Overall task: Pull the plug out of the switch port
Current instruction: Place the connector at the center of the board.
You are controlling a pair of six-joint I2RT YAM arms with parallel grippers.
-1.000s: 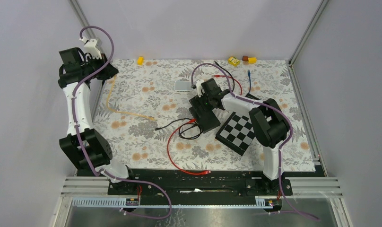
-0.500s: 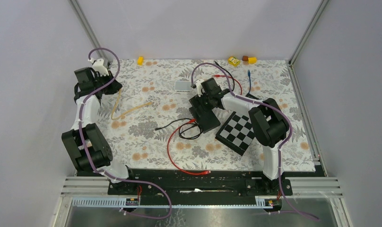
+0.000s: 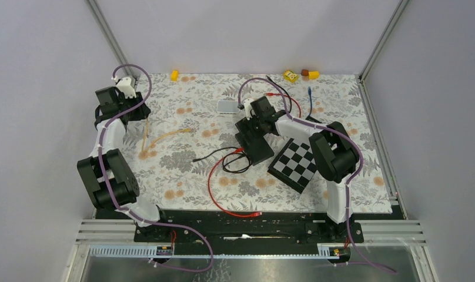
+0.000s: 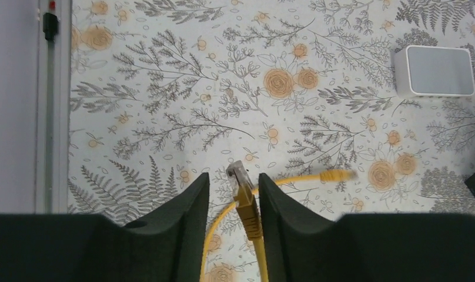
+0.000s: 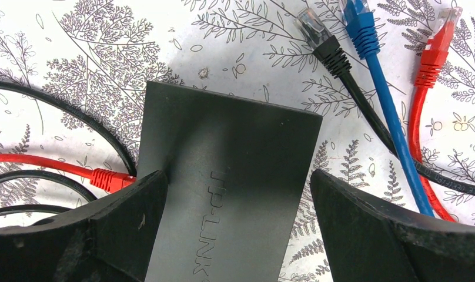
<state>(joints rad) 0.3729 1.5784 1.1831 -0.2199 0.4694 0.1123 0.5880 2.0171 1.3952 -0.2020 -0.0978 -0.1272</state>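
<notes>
The black switch (image 3: 260, 147) lies mid-table, shown close in the right wrist view (image 5: 229, 176). A red plug (image 5: 109, 179) and black cables meet its left side. My right gripper (image 5: 236, 176) is open and straddles the switch; its left finger touches the switch's edge and a small gap shows at the right finger. My left gripper (image 4: 234, 182) is at the far left (image 3: 138, 110), open. A yellow plug (image 4: 244, 194) stands between its fingers, leaning on the right one, with a gap on the left. Its yellow cable (image 3: 164, 138) trails over the mat.
Loose black (image 5: 317, 32), blue (image 5: 358, 17) and red (image 5: 441, 35) plugs lie beyond the switch. A white box (image 3: 227, 106) sits at the back centre and a checkerboard (image 3: 295, 164) right of the switch. A red cable (image 3: 214, 194) loops toward the near edge.
My left arm has come down at the far left, lowering the yellow cable; its free end slid back a little. The right arm has not moved.
</notes>
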